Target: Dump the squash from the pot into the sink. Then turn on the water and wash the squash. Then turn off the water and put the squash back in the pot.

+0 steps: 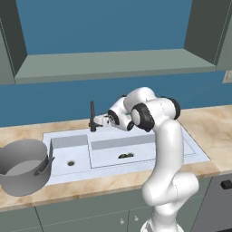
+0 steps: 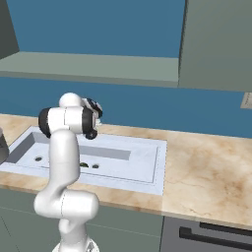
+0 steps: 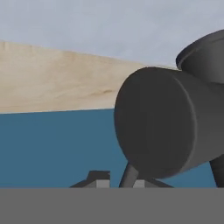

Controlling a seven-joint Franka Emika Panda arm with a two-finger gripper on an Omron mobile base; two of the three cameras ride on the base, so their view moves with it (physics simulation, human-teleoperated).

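Now the gripper, nearly closed at the faucet, should push its handle gently; grip unclear.

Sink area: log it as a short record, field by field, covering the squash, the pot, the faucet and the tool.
squash: lying in the larger basin of the sink, near its front wall
pot: on the counter left of the sink, upright, nothing visible inside
faucet: dark, upright behind the sink; no water seen running
tool: at the faucet's base, fingers close together; whether they grip a handle cannot be told
hand view: a dark cylindrical faucet part sits close in front of the camera
task stage: squash already dumped, washing not begun
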